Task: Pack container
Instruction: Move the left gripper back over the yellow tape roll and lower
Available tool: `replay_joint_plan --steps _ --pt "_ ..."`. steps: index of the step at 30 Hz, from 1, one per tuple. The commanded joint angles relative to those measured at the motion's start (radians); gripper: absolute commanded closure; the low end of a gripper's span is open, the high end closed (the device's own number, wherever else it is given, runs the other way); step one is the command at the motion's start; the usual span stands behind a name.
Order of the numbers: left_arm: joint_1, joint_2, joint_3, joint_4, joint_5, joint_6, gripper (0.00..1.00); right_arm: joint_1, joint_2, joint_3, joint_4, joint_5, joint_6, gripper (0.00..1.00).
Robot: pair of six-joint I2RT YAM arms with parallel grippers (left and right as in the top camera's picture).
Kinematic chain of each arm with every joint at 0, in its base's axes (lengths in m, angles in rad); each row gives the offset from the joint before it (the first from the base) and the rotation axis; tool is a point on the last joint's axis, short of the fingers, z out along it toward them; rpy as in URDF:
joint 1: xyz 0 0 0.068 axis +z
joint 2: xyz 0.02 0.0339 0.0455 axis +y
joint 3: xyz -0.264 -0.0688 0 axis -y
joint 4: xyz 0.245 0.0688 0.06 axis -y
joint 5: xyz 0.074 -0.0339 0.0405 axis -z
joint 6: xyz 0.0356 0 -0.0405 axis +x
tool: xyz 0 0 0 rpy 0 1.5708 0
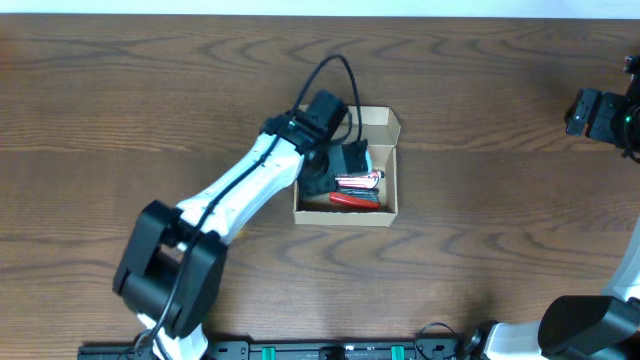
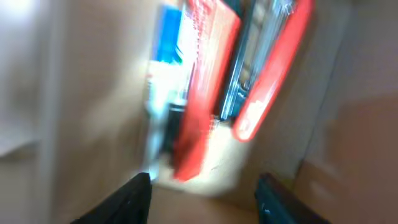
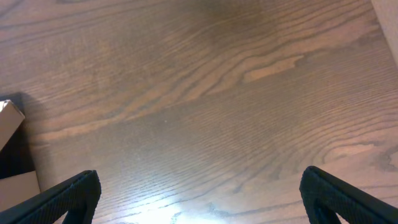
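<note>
The container [image 1: 390, 213] is a small tan cardboard box at the table's middle, lid flap [image 1: 381, 121] open at its far side. Inside lie red and blue items [image 1: 358, 190]. My left gripper [image 1: 330, 165] reaches into the box's left part. In the blurred left wrist view its fingers [image 2: 202, 190] are spread apart over the box floor, with nothing between them, and red items [image 2: 208, 81] lie just ahead. My right gripper [image 1: 590, 112] is far off at the right edge; its wrist view shows the fingers [image 3: 199, 199] wide apart over bare table.
The dark wooden table [image 1: 500, 230] surrounds the box. A black cable [image 1: 335, 65] loops above the left arm. The box's corner [image 3: 9, 118] shows at the left edge of the right wrist view.
</note>
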Motion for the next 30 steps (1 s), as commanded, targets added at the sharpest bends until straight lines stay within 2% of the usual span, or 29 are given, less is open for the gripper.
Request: replay_joint_plan --steps 1,4,5,6,8,12,13,14,15,16,19,20,22,25,30 --pt "0.003 -0.111 0.108 -0.047 -0.08 -0.058 0.49 -0.006 -0.002 -0.002 0.0 -0.027 -0.004 0.01" --pt "0.003 -0.159 0.175 -0.109 -0.173 -0.135 0.5 -0.006 -0.002 -0.002 0.0 -0.03 -0.004 0.01" --pt "0.003 -0.174 0.192 -0.129 -0.201 -0.159 0.37 -0.006 -0.002 -0.002 0.0 -0.03 -0.004 0.01" --pt "0.005 -0.189 0.206 -0.145 -0.227 -0.185 0.04 -0.006 -0.002 -0.002 0.0 -0.03 -0.004 0.01" --pt "0.017 -0.219 0.224 -0.167 -0.275 -0.26 0.05 -0.006 -0.002 -0.002 0.0 -0.03 -0.004 0.01" --pt "0.08 -0.277 0.229 -0.203 -0.262 -0.455 0.05 -0.006 -0.002 -0.002 0.0 -0.03 -0.004 0.01" --pt "0.107 -0.288 0.229 -0.22 -0.246 -0.481 0.0 -0.006 -0.002 -0.002 0.0 -0.03 -0.004 0.01" --pt "0.145 -0.298 0.229 -0.243 -0.233 -0.509 0.2 -0.006 -0.002 -0.002 0.0 -0.03 -0.004 0.01" --pt "0.174 -0.301 0.229 -0.261 -0.235 -0.546 0.35 -0.006 -0.002 -0.002 0.0 -0.03 -0.004 0.01" --pt "0.216 -0.302 0.229 -0.288 -0.242 -0.621 0.4 -0.006 -0.002 -0.002 0.0 -0.03 -0.004 0.01" --pt "0.333 -0.294 0.22 -0.391 -0.196 -0.853 0.34 -0.006 -0.002 -0.002 0.0 -0.03 -0.004 0.01" --pt "0.361 -0.292 0.21 -0.422 -0.158 -0.876 0.35 -0.006 -0.002 -0.002 0.0 -0.03 -0.004 0.01" --pt "0.399 -0.291 0.166 -0.445 -0.128 -0.889 0.35 -0.006 -0.002 -0.002 0.002 -0.03 -0.004 0.01" --pt "0.407 -0.293 0.059 -0.43 -0.177 -0.902 0.39 -0.006 -0.002 -0.002 0.007 -0.03 -0.004 0.01" --pt "0.397 -0.293 -0.179 -0.28 -0.111 -0.928 0.41 -0.006 -0.002 -0.002 0.004 -0.03 -0.004 0.01"
